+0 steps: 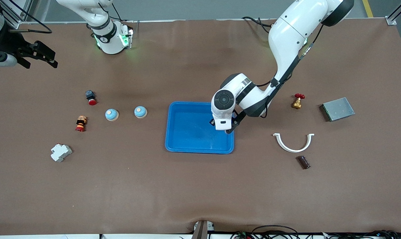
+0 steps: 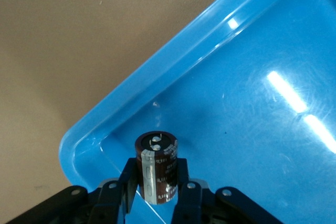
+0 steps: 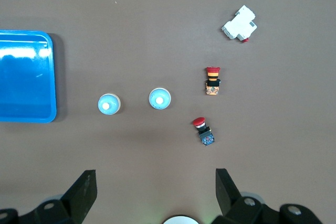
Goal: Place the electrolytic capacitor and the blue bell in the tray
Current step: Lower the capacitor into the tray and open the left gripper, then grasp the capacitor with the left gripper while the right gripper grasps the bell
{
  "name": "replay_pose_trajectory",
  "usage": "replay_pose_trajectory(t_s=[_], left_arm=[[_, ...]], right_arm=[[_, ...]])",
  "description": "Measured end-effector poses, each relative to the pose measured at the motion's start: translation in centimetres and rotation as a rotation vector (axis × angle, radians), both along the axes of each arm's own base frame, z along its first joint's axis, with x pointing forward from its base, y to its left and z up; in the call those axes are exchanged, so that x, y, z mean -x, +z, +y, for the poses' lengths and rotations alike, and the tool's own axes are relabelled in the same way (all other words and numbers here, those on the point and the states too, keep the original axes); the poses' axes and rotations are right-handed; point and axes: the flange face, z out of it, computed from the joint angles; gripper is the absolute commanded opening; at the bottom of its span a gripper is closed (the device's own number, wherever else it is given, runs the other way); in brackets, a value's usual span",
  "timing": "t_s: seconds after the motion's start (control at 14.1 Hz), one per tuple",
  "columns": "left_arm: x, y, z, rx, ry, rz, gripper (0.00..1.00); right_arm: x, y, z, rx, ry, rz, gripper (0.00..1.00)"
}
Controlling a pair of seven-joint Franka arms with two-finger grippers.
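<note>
Left end effector [image 2: 155,195] clamped on electrolytic capacitor [image 2: 156,167] over tray [image 1: 173,141], frame centre; release next. Right end effector [image 3: 156,195] spread wide, waiting upper left.

High front overview; both wrist views sharing tray [image 1: 187,146].

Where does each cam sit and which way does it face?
Front: high across the table, facing both arm bases; shows both arms.
Left wrist: looks down past left end effector, shut on the capacitor, over the tray.
Right wrist: high over the two blue bells, right end effector open.
Shared: tray and bells, front and right wrist.
</note>
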Motion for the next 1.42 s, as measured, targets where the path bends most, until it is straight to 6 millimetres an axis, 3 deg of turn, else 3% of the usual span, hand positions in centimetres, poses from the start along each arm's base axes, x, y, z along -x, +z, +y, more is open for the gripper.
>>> replay_pose_trajectory(t_s=[0.07,0.14,0.28,0.5,0.78,1.06,1.42], left_arm=[[0.0,-0.1,0.0,-0.001,-0.003,-0.004,0.77],[0.0,-0.1,0.0,-0.002,-0.005,-0.007,1.00],[0.1,0.0,-0.2,0.001,-0.009,-0.011,1.00],[0.3,0.5,-1.2,0.011,-0.021,-0.023,1.00],[-0.9,3.7,-0.1,-0.024,-0.132,-0.030,1.00],[-4.8,10.7,6.3,-0.041,-0.278,-0.030,1.00],[-11.6,16.8,20.1,-0.002,-0.412,-0.076,1.00]], right_arm=[[0.0,0.0,0.0,0.000,0.000,0.000,1.00],[0.0,0.0,0.0,0.000,0.000,0.001,1.00],[0.1,-1.0,-0.1,0.000,-0.002,0.020,1.00],[-0.2,-4.8,-0.2,0.000,-0.008,0.036,1.00],[-0.3,-9.5,-0.3,0.002,-0.042,0.046,1.00],[-0.2,-13.2,1.3,0.007,-0.131,0.032,1.00],[-0.1,-21.1,2.6,0.006,-0.149,-0.009,1.00]])
